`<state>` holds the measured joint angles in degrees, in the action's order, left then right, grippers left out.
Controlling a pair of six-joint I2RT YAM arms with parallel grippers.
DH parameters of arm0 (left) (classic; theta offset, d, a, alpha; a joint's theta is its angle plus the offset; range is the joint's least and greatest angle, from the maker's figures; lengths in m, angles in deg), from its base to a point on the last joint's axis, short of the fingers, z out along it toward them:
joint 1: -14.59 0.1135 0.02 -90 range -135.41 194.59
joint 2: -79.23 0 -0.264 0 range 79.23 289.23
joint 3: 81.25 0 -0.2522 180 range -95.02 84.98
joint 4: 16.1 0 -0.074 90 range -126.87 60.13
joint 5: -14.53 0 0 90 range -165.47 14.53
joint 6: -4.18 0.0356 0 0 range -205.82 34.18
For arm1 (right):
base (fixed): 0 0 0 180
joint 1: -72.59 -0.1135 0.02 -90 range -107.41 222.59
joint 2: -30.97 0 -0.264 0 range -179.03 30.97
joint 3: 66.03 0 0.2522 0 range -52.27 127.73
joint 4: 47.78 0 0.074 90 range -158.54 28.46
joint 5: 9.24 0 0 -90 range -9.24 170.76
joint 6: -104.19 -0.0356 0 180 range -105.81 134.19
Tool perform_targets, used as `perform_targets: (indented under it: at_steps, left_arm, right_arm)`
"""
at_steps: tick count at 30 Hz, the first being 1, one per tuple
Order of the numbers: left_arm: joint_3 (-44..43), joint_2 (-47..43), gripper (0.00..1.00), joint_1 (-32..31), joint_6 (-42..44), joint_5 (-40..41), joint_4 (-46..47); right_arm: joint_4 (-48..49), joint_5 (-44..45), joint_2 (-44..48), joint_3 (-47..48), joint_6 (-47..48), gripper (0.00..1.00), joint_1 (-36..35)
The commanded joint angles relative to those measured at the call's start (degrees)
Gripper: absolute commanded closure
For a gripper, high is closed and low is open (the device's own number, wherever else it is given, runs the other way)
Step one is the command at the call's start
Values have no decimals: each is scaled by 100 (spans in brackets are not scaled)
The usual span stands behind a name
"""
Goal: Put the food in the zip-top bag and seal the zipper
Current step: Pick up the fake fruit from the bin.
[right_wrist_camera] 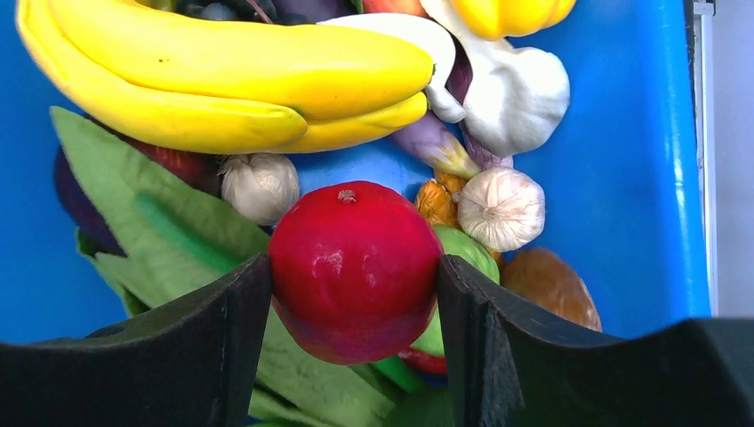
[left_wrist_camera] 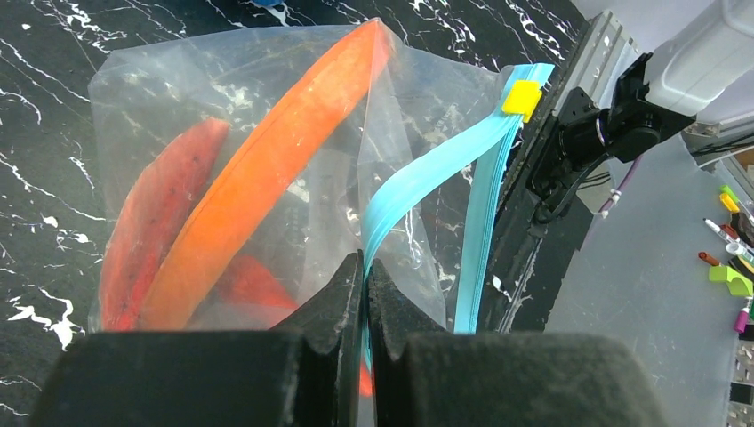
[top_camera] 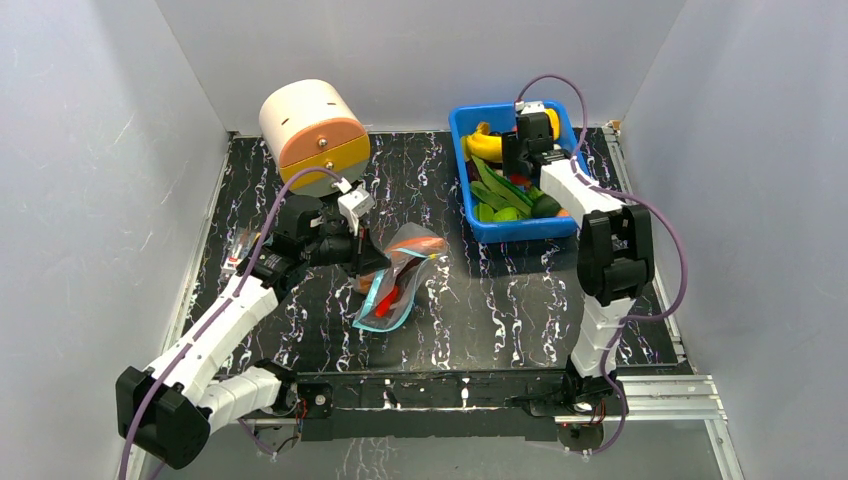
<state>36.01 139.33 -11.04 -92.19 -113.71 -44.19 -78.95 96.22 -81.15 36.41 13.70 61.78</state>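
Zip-top bag (top_camera: 400, 282) was held up over black marbled table (top_camera: 500, 320), left of centre. Left gripper (left_wrist_camera: 364, 267) was clenched on its mouth edge, right where the teal zipper (left_wrist_camera: 427, 178) ran into the jaws, likely to hold the mouth up and open for loading. Bag spread toward 4 o'clock from those jaws, with an orange carrot-like piece (left_wrist_camera: 267, 169) and a red piece (left_wrist_camera: 156, 222) inside. Yellow slider (left_wrist_camera: 521, 98) sat at 3 o'clock, zipper strips apart, so unsealed. Right gripper (right_wrist_camera: 351, 271) was down in blue bin (right_wrist_camera: 658, 133), at 1 o'clock from the bag and well apart, pads pressed on both sides of red round toy fruit (right_wrist_camera: 351, 253), grasping it, probably the next item. Banana (right_wrist_camera: 222, 71) lay at 11 o'clock of it.
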Motion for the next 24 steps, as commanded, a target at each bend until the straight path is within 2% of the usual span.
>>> perform_targets:
  at_steps: [1,5,10,14,18,21,24]
  left_arm:
    - [20,-156,100,-4,-90,65,70]
    - [-33,-105,100,-4,-321,159,192]
    - [-248,-98,100,-4,-716,856,114]
    - [-689,102,100,-3,-922,1943,-466]
    - [-1076,126,100,-4,-993,2925,-924]
    - [-1272,44,100,-5,-1010,3272,-1007]
    - [-1566,65,100,-4,-1058,3433,-1206]
  right_arm:
    - [-40,-173,683,54,-324,69,-20]
    - [-130,-543,1127,-109,-665,69,-203]
    - [-99,-577,1858,-502,-903,69,-448]
    - [-104,-869,2409,-685,-1078,69,-661]
    - [-184,-1073,2781,-742,-1248,69,-1198]
    - [-98,-1386,3065,-943,-1418,69,-1652]
    - [154,-2060,3319,-1234,-1823,69,-1952]
